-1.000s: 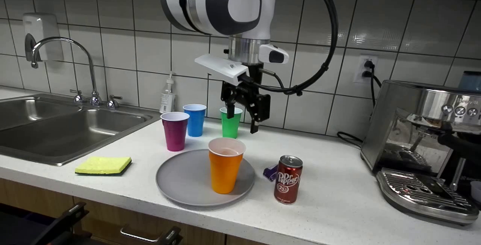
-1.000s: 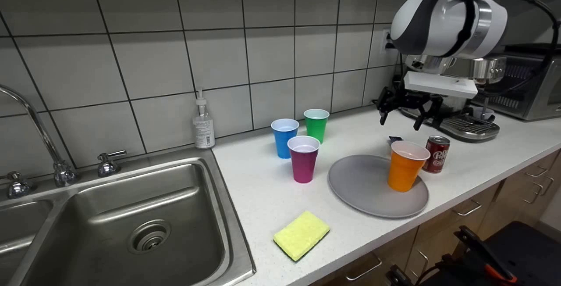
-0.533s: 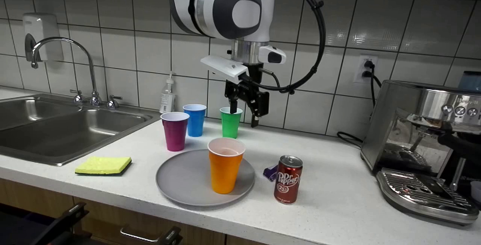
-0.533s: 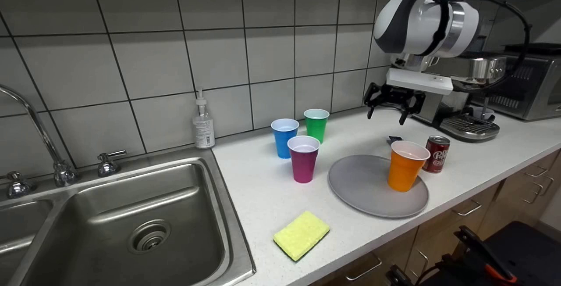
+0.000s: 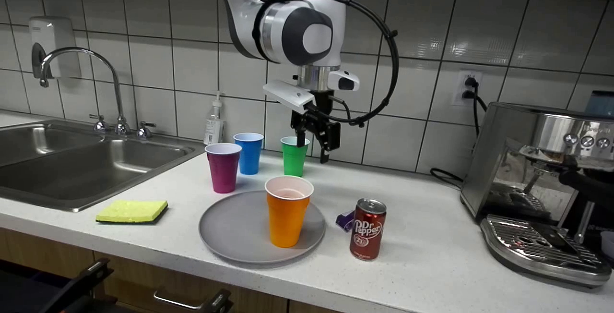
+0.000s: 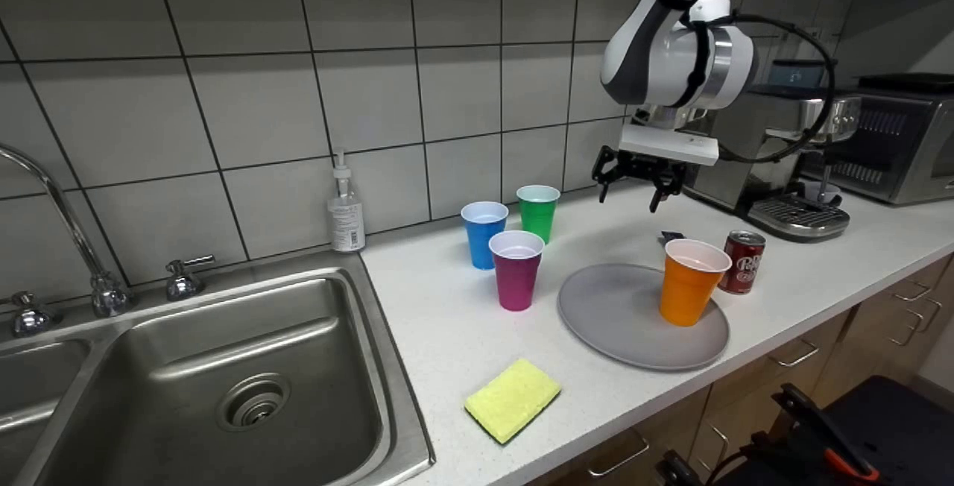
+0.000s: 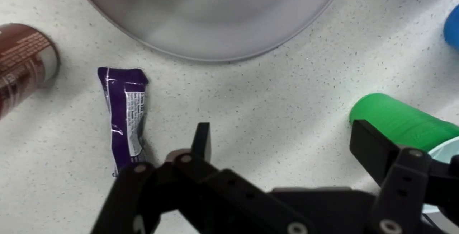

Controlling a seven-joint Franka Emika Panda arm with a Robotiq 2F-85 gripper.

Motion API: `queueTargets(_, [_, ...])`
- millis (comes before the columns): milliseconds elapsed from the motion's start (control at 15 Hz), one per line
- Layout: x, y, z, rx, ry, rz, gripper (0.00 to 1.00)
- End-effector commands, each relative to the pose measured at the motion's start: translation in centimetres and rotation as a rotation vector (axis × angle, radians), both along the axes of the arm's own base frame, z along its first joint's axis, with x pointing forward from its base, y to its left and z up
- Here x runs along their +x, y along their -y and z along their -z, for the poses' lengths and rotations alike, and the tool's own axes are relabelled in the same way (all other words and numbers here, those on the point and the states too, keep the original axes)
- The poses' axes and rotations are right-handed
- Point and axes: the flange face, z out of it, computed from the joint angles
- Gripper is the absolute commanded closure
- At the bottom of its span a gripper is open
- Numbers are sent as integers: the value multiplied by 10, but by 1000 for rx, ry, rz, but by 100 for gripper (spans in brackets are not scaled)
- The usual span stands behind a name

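High over the counter my gripper [image 5: 312,150] stands open, its fingers wide apart and nothing between them. In the wrist view the right finger [image 7: 373,148] overlaps the green cup [image 7: 401,122], while the purple wrapper [image 7: 123,115] lies left of the left finger. Both exterior views put the gripper [image 6: 630,200] above the counter, near the green cup [image 6: 539,214] but apart from it. An orange cup [image 5: 288,214] stands upright on the grey plate [image 5: 230,229]. Beside the plate is a red Dr Pepper can [image 5: 368,231], with the wrapper [image 5: 345,220] partly hidden behind it.
A purple cup [image 6: 517,273] and a blue cup [image 6: 484,236] stand upright near the green one. The yellow sponge [image 6: 513,400] lies close to the sink [image 6: 373,367]. A soap bottle [image 5: 214,123] is at the wall; an espresso machine [image 5: 542,183] occupies the other end.
The arm has drawn back toward the tiled wall and the green cup, leftward in an exterior view. The gripper stays open throughout; the cups, plate, can and sponge have not moved.
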Motion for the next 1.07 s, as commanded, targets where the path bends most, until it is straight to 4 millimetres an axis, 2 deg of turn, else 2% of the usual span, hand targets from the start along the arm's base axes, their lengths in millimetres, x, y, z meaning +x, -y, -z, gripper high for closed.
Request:
queueTargets(0, [34,-6,4,17,4,31,0])
queueTargets(533, [86,-18,12,25,30,30,0])
queueTargets(1000, [121,-34,15,31,51,19,0])
